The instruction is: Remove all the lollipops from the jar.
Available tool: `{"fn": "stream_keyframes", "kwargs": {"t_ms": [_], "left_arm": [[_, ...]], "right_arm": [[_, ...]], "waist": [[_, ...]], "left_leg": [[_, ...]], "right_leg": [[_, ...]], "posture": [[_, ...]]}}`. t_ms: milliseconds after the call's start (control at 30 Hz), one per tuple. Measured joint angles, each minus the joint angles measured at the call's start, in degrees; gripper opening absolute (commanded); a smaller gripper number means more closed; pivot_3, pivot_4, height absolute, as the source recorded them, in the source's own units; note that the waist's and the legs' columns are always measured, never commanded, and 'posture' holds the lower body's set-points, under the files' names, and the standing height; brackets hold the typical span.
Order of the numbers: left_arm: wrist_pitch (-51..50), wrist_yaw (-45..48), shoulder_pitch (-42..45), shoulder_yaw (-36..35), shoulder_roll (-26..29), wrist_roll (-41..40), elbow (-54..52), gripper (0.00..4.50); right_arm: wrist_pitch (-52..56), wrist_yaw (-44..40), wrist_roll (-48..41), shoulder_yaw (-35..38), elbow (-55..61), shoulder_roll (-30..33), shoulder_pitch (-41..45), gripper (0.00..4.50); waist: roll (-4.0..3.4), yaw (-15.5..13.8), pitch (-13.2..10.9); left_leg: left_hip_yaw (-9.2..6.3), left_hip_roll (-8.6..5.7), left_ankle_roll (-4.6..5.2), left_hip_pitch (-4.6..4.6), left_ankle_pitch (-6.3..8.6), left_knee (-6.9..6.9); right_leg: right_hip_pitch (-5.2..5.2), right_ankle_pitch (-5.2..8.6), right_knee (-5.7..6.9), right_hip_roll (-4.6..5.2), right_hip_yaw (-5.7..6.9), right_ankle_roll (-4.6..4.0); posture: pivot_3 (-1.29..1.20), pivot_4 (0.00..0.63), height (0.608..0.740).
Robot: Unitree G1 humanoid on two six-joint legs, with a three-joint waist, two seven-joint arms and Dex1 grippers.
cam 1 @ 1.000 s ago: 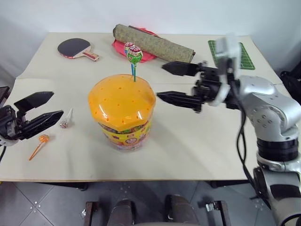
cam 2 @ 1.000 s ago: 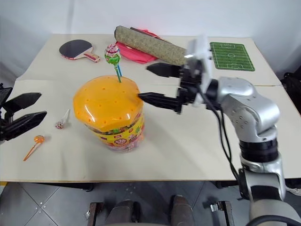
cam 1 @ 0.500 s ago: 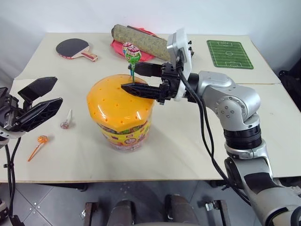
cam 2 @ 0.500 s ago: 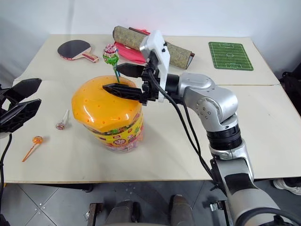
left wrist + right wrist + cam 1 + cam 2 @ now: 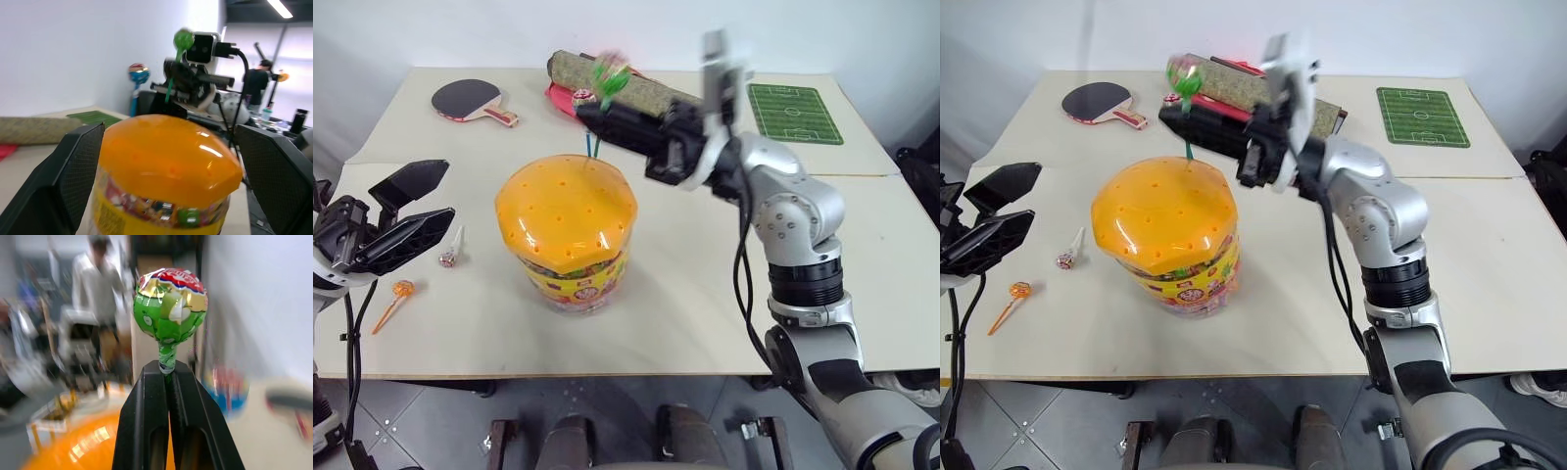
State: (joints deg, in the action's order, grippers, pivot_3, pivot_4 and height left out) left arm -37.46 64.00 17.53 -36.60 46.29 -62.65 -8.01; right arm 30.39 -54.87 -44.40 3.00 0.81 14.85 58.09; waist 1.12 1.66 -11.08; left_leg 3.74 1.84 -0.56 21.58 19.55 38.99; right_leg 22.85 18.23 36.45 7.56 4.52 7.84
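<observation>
Having just clamped my right pincer [image 5: 167, 368] on the green lollipop [image 5: 170, 303], I lift it clear of the jar [image 5: 568, 220]; left pincer [image 5: 401, 211] stays spread

Paddle [image 5: 468, 100]: lay at table's [image 5: 705, 304] far left corner.
Rolled mat [image 5: 651, 95]: lay on red cloth [image 5: 560, 96], far edge.
Green pitch mat [image 5: 795, 113]: far right corner.

From head height we look forward and down over the table [image 5: 705, 294], both eyes sharing it. Our wrist cameras sit close, both catching the jar [image 5: 166, 161].
</observation>
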Motion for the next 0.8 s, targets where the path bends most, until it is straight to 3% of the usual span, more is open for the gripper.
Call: {"fn": "stream_keyframes", "kwargs": {"t_ms": [33,133,233,433,667,800], "left_arm": [[0.1,0.2,0.3,0.3,0.0,0.0,0.0,4.50],[3.2,3.4,0.8,2.6,0.1,2.4,-0.2,4.50],[9.5,8.6,-2.8,4.3,1.3,8.0,-1.9,4.50],[14.2,14.8,-9.1,4.3,3.6,11.4,-2.3,4.50],[14.5,17.5,-11.8,2.7,4.9,11.9,0.1,4.50],[15.2,18.1,-13.4,1.6,5.4,12.6,0.8,4.50]], "right_arm": [[0.2,-1.2,-1.0,0.8,0.0,1.0,0.0,0.05],[6.1,-6.5,-1.7,2.1,-1.4,15.5,-0.8,0.05],[6.3,-11.7,7.6,-0.8,-5.4,31.8,-5.3,0.05],[-10.4,-16.3,27.5,-9.8,-17.9,43.2,-17.7,0.05],[-27.8,-16.1,39.0,-11.7,-33.7,43.8,-18.9,0.05],[-32.0,-15.6,40.7,-11.6,-40.1,40.6,-18.9,1.04]], "waist": [[0.00,0.0,0.0],[-0.01,-0.4,0.0],[0.01,-0.2,0.0],[-0.05,0.1,0.0],[-0.17,0.2,-0.1],[-0.21,0.4,-0.1]], "left_leg": [[0.00,-0.01,0.01,0.00,0.00,0.00],[0.05,-0.08,0.08,0.11,0.04,0.03],[0.39,-0.07,0.15,0.13,0.09,-0.14],[0.89,0.01,0.13,0.03,0.10,-0.37],[1.28,0.14,0.15,0.03,0.11,0.05],[1.36,0.21,0.15,-0.03,0.11,0.07]], "right_leg": [[0.00,0.00,0.00,0.01,-0.01,0.00],[-0.04,-0.02,-0.09,0.02,0.06,0.02],[-0.11,-0.05,-0.56,-0.01,0.09,0.08],[0.09,-0.05,-0.61,0.04,0.05,0.10],[0.15,-0.06,-0.54,0.06,-0.09,0.10],[0.15,-0.08,-0.50,0.04,-0.14,0.05]], "posture": [[0.00,0.150,0.740],[0.00,0.150,0.740],[0.00,0.150,0.740],[0.00,0.150,0.740],[0.00,0.150,0.740],[0.00,0.150,0.740]]}}
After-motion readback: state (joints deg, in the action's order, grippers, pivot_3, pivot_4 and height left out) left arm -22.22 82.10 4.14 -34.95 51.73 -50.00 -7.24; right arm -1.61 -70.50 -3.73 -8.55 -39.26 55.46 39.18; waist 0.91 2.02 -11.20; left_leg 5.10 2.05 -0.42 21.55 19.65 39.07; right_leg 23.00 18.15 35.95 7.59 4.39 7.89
